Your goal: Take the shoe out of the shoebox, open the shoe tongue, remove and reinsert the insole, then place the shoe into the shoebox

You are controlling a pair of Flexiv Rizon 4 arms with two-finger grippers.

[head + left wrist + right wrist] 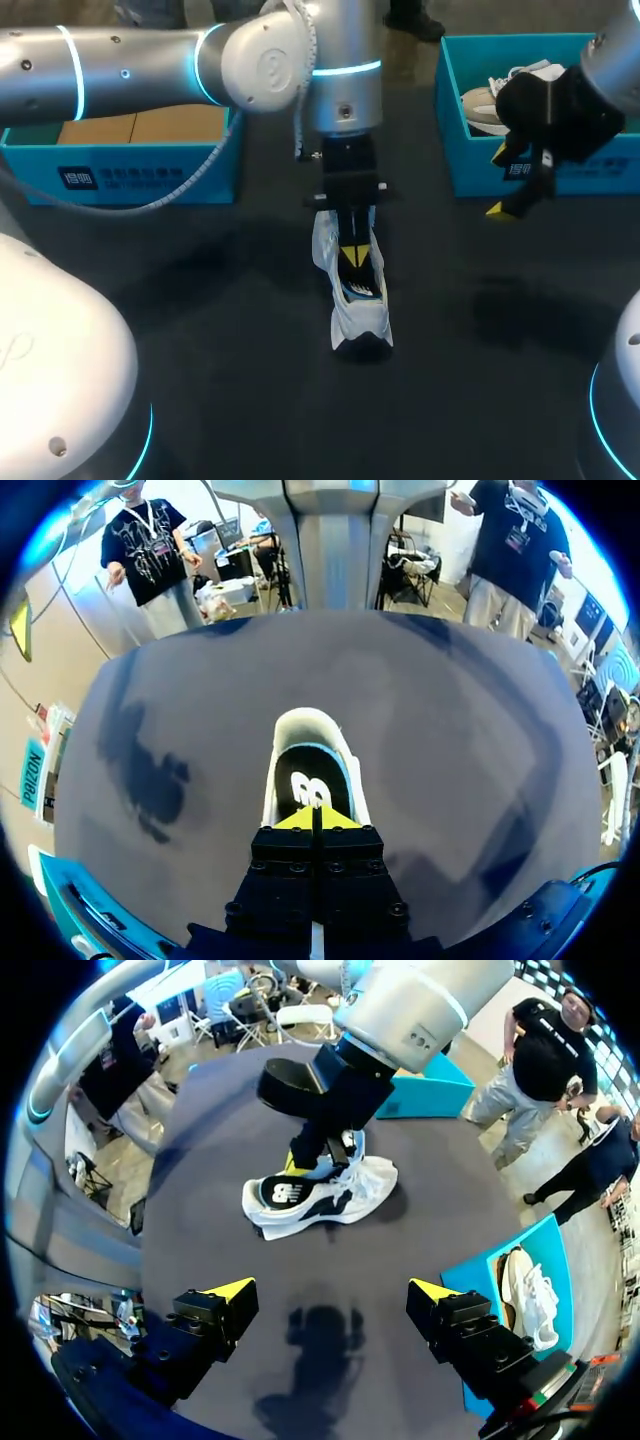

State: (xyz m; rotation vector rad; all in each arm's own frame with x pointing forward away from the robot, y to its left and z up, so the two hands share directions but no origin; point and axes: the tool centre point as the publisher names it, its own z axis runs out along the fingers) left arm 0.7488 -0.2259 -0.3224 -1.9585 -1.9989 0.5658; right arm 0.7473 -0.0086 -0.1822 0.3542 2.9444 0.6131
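Tabletop [200, 330], dark and matte, carries the shoe [362, 320], a white and dark trainer standing on its sole near the middle. It is outside both boxes and is the landmark for the rest.

The left gripper [352, 257] comes down at a slant onto the shoe, at the end of an arm that enters from the left. Its yellow tips are sunk into the shoe's opening. In the left wrist view the two fingers [296, 818] are pressed together with no gap. They sit against the dark insole [305, 785] inside the white collar. Whether a thin edge is pinched between them cannot be told.

To the right of the shoe and a little beyond it, the right gripper [497, 183] hangs above the table. Its fingers are spread wide and nothing is between them. From its own wrist view the shoe lies ahead of the open fingers, well apart from them.

Beyond that gripper, to the shoe's far right, stands a teal shoebox [560, 180] with a second shoe [485, 108] lying inside. To the shoe's far left sits another teal box [130, 180], with brown cardboard [140, 128] showing in it.
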